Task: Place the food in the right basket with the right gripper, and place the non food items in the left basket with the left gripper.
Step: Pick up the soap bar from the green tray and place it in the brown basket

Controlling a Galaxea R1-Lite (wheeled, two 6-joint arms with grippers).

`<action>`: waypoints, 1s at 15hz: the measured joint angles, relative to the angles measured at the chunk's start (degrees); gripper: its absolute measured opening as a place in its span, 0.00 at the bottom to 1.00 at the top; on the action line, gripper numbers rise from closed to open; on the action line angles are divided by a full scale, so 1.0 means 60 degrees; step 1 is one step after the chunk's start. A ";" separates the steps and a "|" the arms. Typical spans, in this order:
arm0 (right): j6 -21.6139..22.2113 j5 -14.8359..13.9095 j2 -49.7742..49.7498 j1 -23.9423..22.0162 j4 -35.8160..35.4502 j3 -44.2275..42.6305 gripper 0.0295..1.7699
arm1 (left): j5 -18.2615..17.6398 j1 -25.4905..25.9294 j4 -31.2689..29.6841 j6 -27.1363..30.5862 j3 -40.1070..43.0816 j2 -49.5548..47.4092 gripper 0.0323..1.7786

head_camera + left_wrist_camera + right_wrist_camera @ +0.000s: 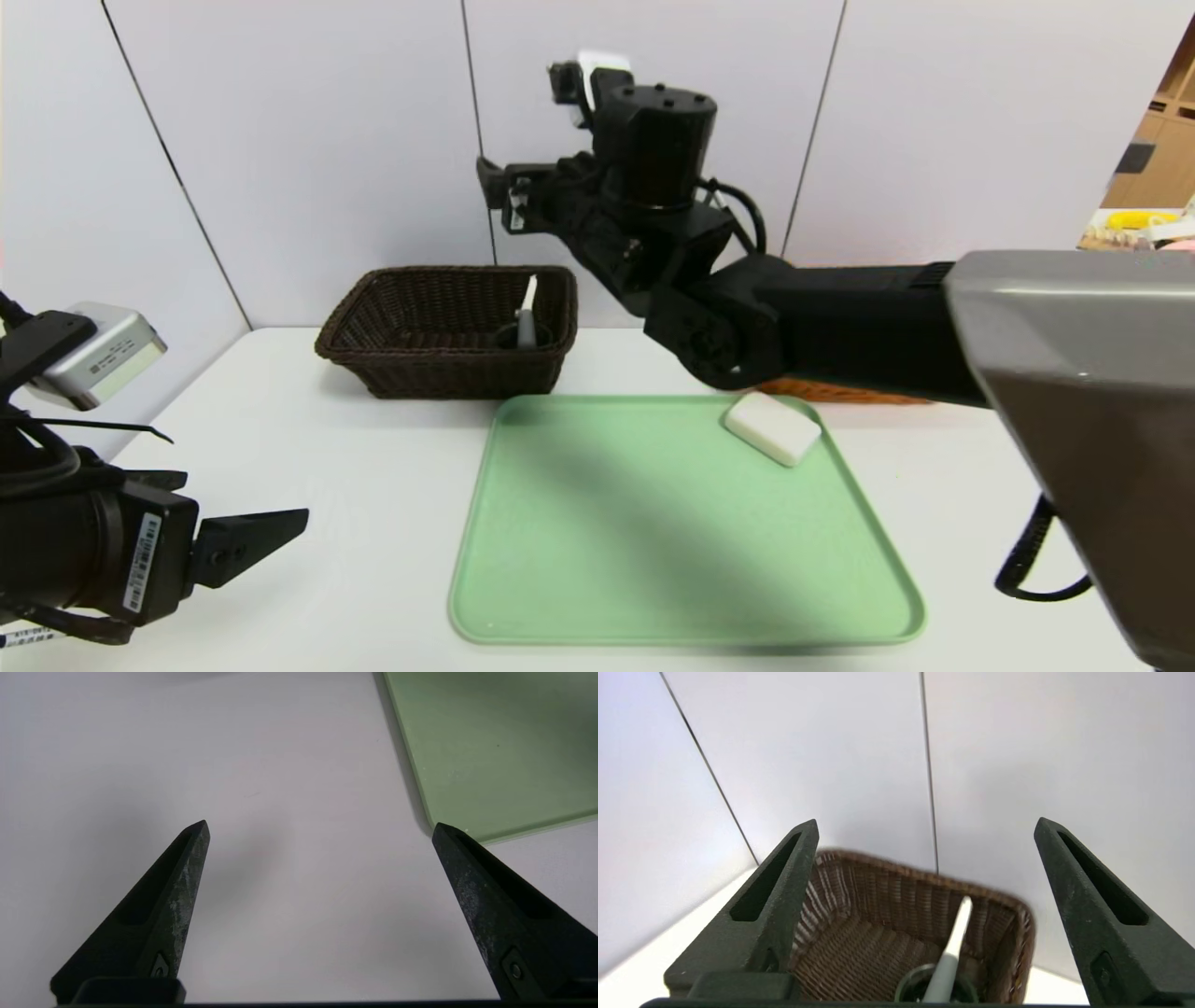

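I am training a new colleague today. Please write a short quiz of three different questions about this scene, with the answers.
1. True or false: the white block lies in the dark brown basket.
2. Which tool is raised near the wall? A) left tool B) right tool
3. Fill in: the white peeler stands in the ____ basket.

Key:
1. False. It lies on the green tray, at a far corner.
2. B. The right tool is up high and open; the left tool is open above the white table.
3. Dark brown.
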 joint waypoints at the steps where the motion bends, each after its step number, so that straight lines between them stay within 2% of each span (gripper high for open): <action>1: 0.0010 -0.0018 -0.0345 0.0000 0.0189 0.0000 0.91 | -0.0006 0.0000 -0.0134 0.0008 -0.0010 0.0010 0.95; 6: 0.0077 -0.0372 -0.1792 -0.0018 0.1081 0.0055 0.94 | 0.0004 0.0000 -0.0451 0.0014 -0.0022 0.0120 0.95; 10: 0.0077 -0.0711 -0.2643 -0.0368 0.2007 0.0128 0.95 | 0.0012 0.0000 -0.0455 0.0022 -0.0022 0.0120 0.95; 12: 0.0008 -0.0754 -0.3184 -0.0656 0.2812 0.0291 0.95 | 0.0030 0.0000 -0.0455 0.0051 -0.0033 0.0091 0.95; 15: -0.0390 -0.0711 -0.4338 -0.1162 0.4699 0.0693 0.96 | 0.0018 -0.0012 -0.0516 0.0106 -0.0130 0.0069 0.95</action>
